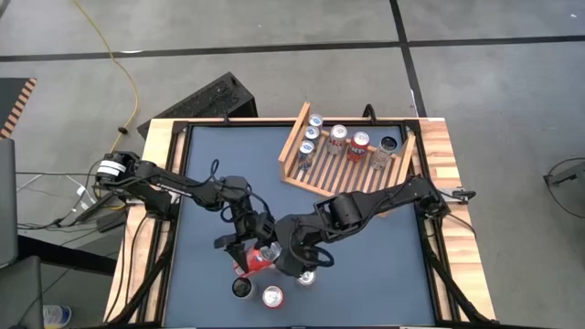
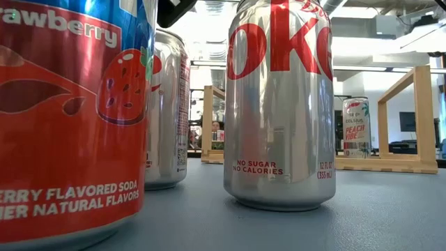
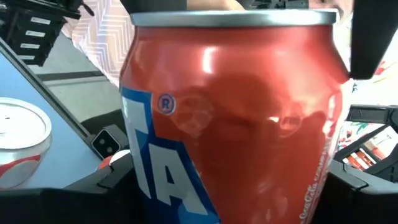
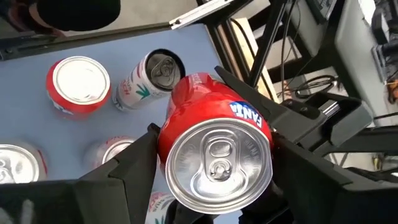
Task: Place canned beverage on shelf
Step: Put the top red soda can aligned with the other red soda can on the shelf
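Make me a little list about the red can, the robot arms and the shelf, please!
red can: a Fanta can, tilted, lifted near the table's front
left gripper: closed around the can's body
right gripper: clamped on the same can
shelf: wooden, at the table's back, several cans in it
other cans: a few loose ones by the front edge

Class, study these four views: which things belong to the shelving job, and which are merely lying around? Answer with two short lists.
Part of the job:
- red Fanta soda can, gripped between the left end effector and right end effector
- light wooden slatted shelf, already holding several cans
- loose cans on the table, such as the silver Diet Coke can

Lying about:
- yellow cable on the floor
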Tool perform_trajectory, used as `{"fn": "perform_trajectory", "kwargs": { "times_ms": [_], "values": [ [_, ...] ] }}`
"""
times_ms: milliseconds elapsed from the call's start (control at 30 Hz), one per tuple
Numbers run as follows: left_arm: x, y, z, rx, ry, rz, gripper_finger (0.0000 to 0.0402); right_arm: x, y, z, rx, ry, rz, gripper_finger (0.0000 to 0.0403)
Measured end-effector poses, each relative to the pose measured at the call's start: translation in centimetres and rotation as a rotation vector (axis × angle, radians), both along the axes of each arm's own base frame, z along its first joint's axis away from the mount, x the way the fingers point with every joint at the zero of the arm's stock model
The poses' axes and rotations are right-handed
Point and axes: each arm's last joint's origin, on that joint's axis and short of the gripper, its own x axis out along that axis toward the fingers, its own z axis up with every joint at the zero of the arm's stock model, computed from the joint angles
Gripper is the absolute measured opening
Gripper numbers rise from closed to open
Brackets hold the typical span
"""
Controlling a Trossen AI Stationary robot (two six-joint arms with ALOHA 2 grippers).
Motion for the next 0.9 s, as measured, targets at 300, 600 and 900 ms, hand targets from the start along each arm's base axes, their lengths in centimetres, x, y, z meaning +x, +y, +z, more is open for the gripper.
{"fn": "perform_trajectory", "kwargs": {
  "times_ms": [300, 600, 900],
  "values": [
    [0.01, -0.02, 0.03, 0.0, -0.002, 0.0, 0.0293, 0.04, 0.09, 0.08, -0.042, -0.022, 0.036, 0.0291],
    [0.0, -0.05, 0.05, 0.0, -0.002, -0.001, 0.0293, 0.16, -0.08, 0.11, 0.049, -0.006, -0.04, 0.0291],
    [0.04, 0.0, 0.01, -0.001, 0.006, 0.01, 0.0293, 0.06, -0.34, -0.11, 0.044, 0.02, -0.07, 0.0304]
  ]
}}
